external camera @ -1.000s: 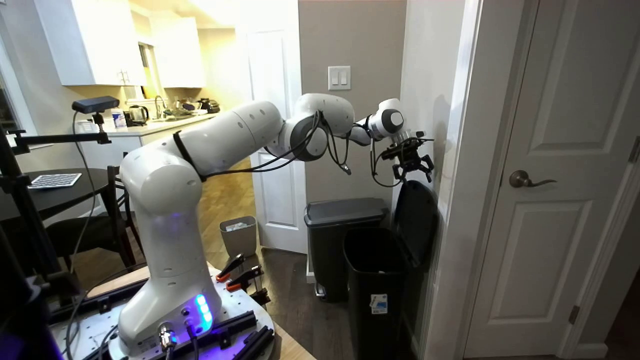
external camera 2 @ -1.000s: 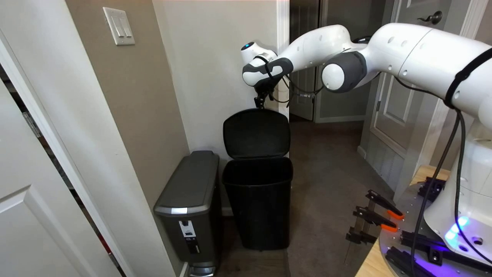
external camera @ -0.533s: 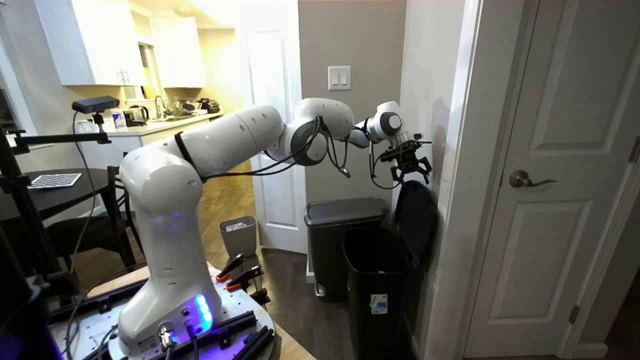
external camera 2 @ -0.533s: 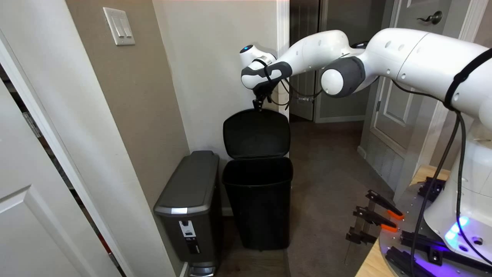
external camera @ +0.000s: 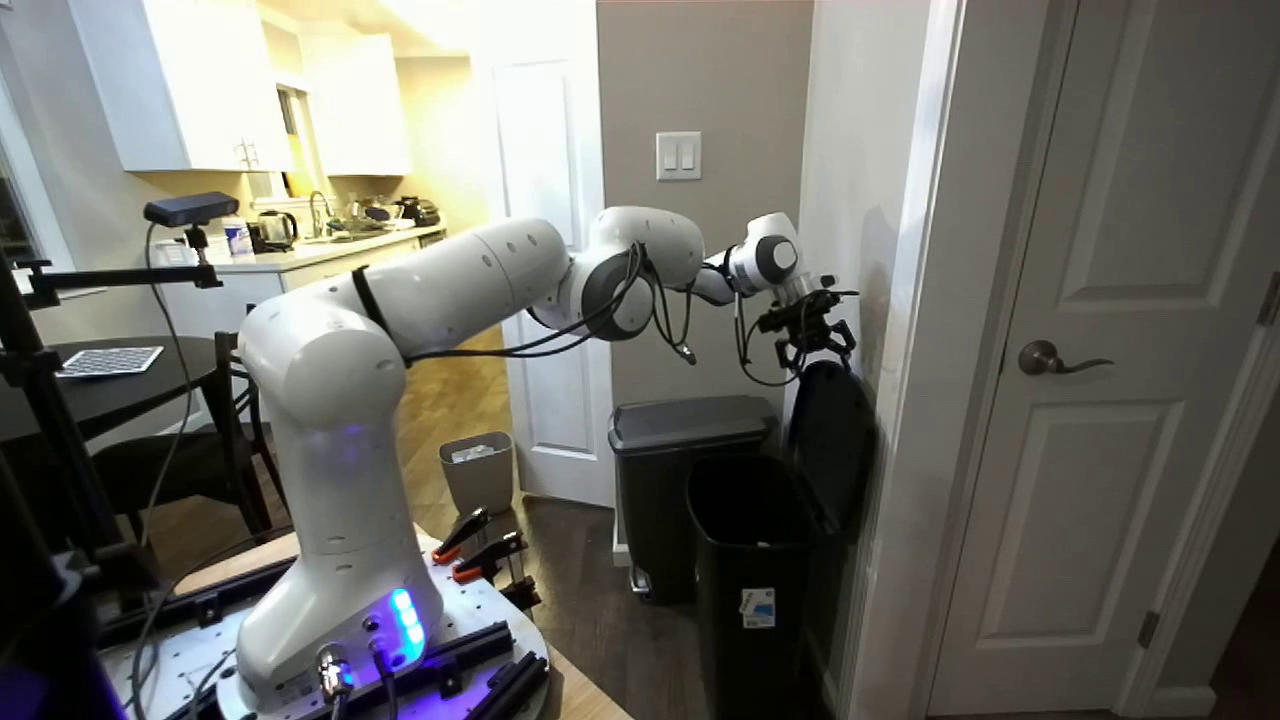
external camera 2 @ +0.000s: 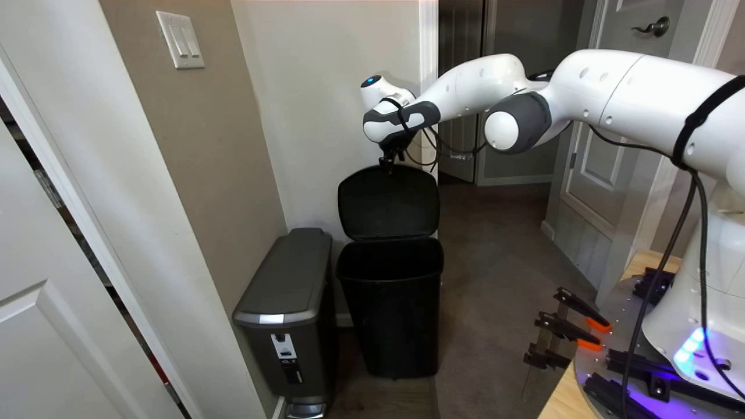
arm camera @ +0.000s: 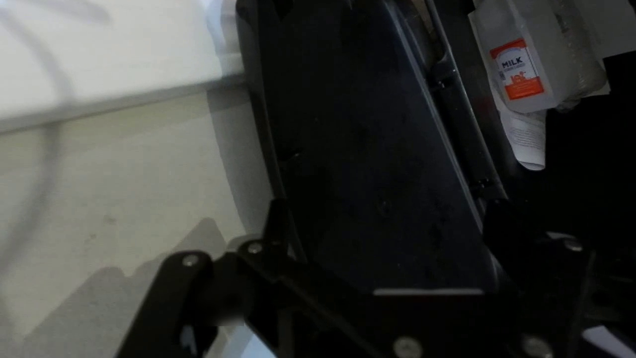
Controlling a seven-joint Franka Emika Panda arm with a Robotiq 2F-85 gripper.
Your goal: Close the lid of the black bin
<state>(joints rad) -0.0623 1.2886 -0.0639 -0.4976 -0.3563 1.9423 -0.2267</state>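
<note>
1. Well, in an exterior view the lid [external camera: 835, 440] stands raised at 2 o'clock from the mouth of the black bin [external camera: 725, 590]. The jaws sit at its 12 o'clock, widely spread, its top edge showing between them.
2. In an exterior view the arm [external camera 2: 582, 87] comes in from 3 o'clock; the jaws, seen edge-on, overlap the lid's upper rim, their gap hidden. The grey bin [external camera 2: 282, 279] stands just beside the black bin at 9 o'clock.
3. In the wrist view one finger [arm camera: 277, 223] is at 7 o'clock, its mate near 4, well apart, the lid's dark face between. Whether either touches it, I cannot tell. A milk container [arm camera: 536, 59] shows at 2 o'clock.
</note>
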